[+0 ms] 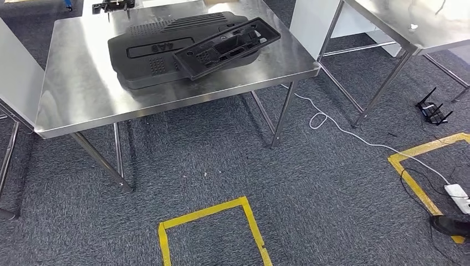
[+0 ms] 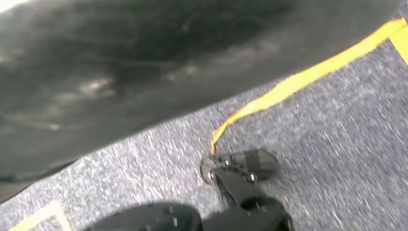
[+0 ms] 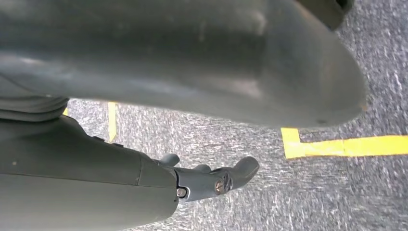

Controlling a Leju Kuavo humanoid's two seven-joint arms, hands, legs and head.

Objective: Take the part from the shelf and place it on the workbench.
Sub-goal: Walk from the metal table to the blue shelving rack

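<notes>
On the steel workbench [image 1: 83, 94] lies a big black ribbed cover [image 1: 155, 55]. A black rectangular frame part [image 1: 227, 47] leans across its right side, tilted. My left hand [image 2: 240, 192] hangs over the grey carpet, dark fingers stretched out and holding nothing; the picture is blurred. My right hand [image 3: 211, 180] also hangs above the carpet beside a yellow tape line, its fingers extended and empty under the thick grey thumb [image 3: 202, 57].
A second steel table [image 1: 388, 22] stands to the right. A white cable [image 1: 354, 136] runs over the carpet to a power strip [image 1: 459, 195]. A black router [image 1: 432, 111] and a dark shoe [image 1: 451, 224] sit nearby. Yellow tape [image 1: 213, 221] marks the floor in front.
</notes>
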